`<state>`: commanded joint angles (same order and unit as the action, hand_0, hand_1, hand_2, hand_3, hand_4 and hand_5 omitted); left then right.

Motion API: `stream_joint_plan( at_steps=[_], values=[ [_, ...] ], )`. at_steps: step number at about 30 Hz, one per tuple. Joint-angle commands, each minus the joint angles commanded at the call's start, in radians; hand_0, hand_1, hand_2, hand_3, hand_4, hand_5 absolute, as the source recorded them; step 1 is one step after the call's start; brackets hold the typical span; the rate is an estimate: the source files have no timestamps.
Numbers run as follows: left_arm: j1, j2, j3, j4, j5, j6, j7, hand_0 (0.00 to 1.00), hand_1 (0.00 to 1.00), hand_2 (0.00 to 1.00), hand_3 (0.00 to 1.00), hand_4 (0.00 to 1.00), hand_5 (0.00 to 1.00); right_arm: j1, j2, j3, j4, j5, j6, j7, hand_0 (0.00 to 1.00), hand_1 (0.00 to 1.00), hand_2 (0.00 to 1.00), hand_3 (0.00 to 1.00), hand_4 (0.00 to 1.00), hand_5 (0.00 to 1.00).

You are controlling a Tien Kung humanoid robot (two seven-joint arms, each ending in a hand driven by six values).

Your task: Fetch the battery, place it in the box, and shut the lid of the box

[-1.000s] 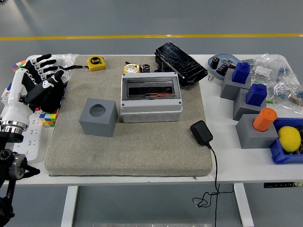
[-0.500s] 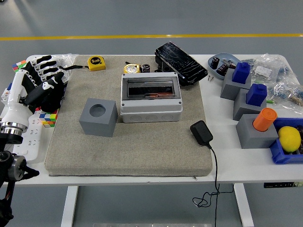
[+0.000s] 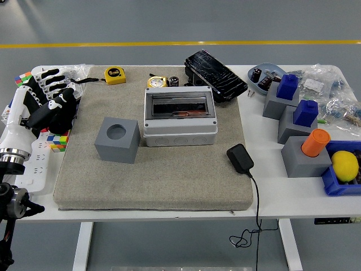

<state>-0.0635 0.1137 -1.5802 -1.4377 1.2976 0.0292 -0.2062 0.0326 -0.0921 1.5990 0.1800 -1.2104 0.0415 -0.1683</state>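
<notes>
Judging by how things lie, the job looks nearly done. The grey plastic junction box sits in the middle of the beige felt mat, and its smoky transparent lid lies flat and shut over the top. Through the lid something thin and reddish shows inside; whether that is the battery I cannot tell, and no loose battery lies in the open on the mat. A grey cube with a round hole stands just left of the box, its socket empty, which suits the guess that the battery came out of it.

The robot's left hand, black with white knuckles, hovers over the mat's far left edge, well apart from the box, fingers loosely spread and holding nothing. The right arm is nowhere to be seen. What remains, I'd say, is only to rest the arm.
</notes>
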Motion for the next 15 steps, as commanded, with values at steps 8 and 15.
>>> stream_joint_plan(
  at_steps=[8, 15],
  values=[
    [0.010, 0.002, -0.009, -0.003, 0.000, -0.002, 0.008, 0.538, 0.660, 0.704, 0.716, 0.998, 0.350, -0.003, 0.001, 0.003, 0.000, 0.000, 0.004, -0.007, 0.757, 0.720, 0.725, 0.723, 0.998, 0.636],
    [0.014, 0.002, -0.009, -0.006, 0.001, 0.001, 0.007, 0.538, 0.660, 0.706, 0.716, 0.998, 0.349, -0.010, 0.007, 0.013, 0.000, -0.009, 0.004, -0.009, 0.757, 0.717, 0.724, 0.722, 0.998, 0.636]
  ],
)
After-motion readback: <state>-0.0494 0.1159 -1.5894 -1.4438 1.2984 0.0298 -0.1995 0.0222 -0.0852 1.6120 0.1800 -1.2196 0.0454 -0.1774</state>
